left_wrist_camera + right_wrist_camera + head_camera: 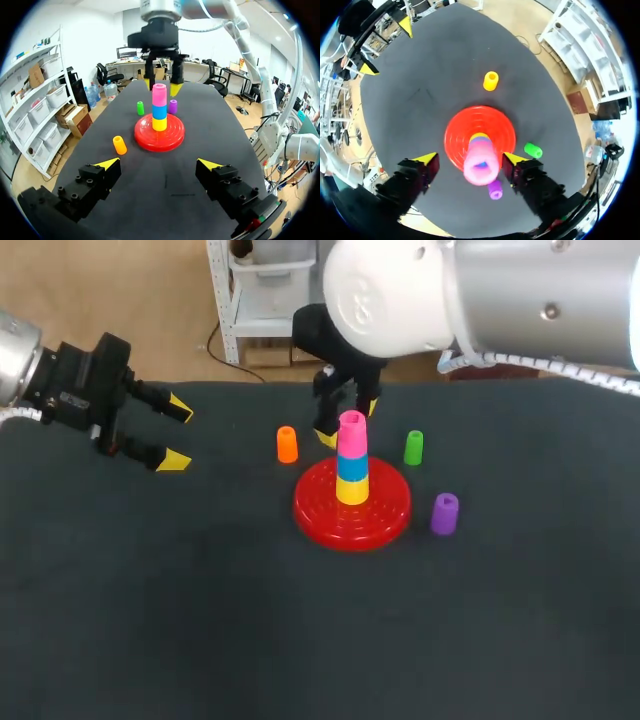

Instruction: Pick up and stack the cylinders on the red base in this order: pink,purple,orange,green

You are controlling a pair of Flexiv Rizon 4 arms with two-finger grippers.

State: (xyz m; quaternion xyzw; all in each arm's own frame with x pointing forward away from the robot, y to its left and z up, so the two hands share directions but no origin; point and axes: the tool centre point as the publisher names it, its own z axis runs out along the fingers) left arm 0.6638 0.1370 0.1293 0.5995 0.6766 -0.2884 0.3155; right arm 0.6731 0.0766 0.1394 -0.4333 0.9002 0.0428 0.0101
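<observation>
A red base [320,510] sits mid-table with a yellow [351,490], a blue [351,467] and a pink cylinder [352,433] stacked on its peg. My right gripper [349,422] stands open over the stack. Its yellow tips flank the pink cylinder [481,167] with a gap on each side. An orange cylinder [287,444] stands left of the base, a green one [413,447] behind it to the right, and a purple one [444,513] at its right. My left gripper [170,432] hangs open and empty far to the left.
In the left wrist view, dark table cloth lies between my left gripper [159,163] and the base [145,137], with the orange cylinder [119,145] just off the base's near left. The table's back edge runs close behind the stack.
</observation>
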